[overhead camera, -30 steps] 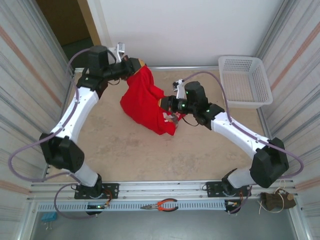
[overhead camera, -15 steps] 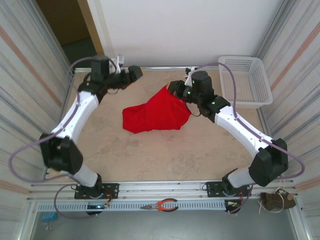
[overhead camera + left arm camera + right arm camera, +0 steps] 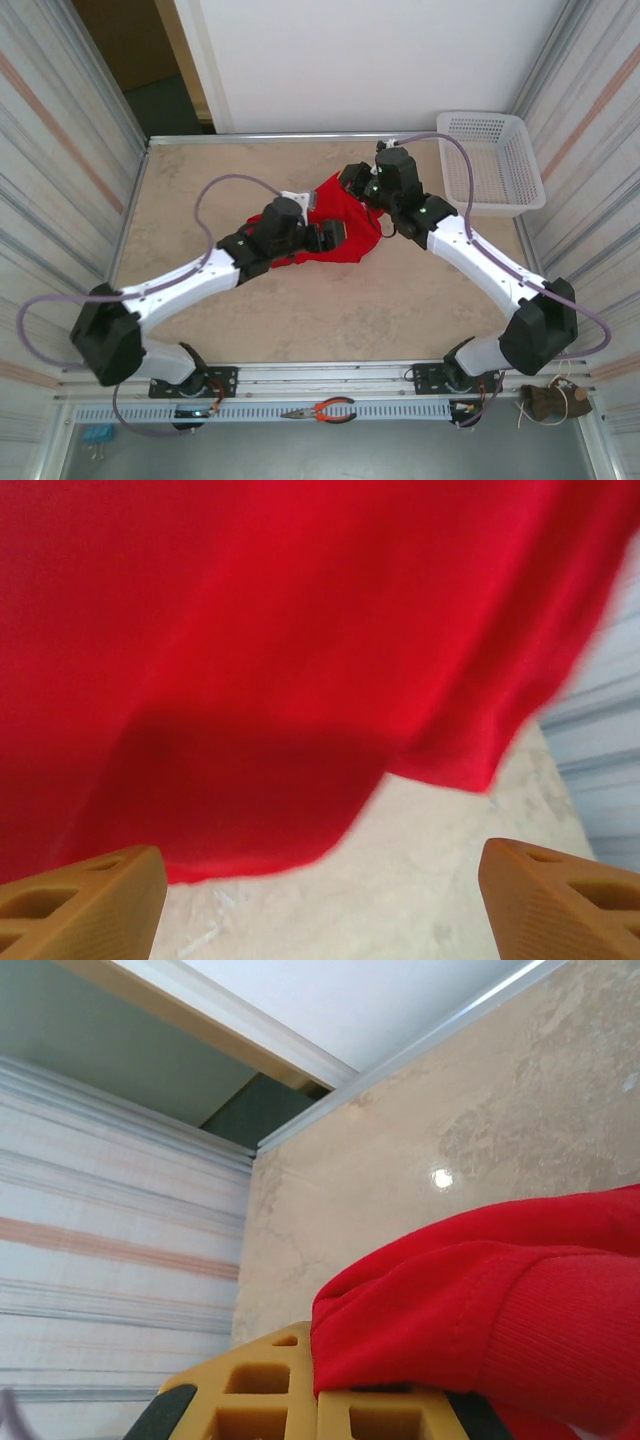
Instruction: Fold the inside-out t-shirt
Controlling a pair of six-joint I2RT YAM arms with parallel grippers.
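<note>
Shirt: the inside-out t-shirt [image 3: 352,232] is hanging bunched at frame centre, touching the counter [image 3: 200,190].
Right: the right claw [image 3: 353,184] is clamping its thin edge.
Left: the left claw [image 3: 328,236] is gaping beside the hem, empty.
Risk: we are fearing it is catching several layers, giving a crooked fold.

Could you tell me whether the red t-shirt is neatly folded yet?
Not folded: the t-shirt lies crumpled, one end pinched in the right pincer.

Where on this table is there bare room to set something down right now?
Bare: the far-left corner of the table, and the near strip between the two arms. Crowded: the centre, where the left tool and right tool sit at the t-shirt, and beside the basket.
</note>
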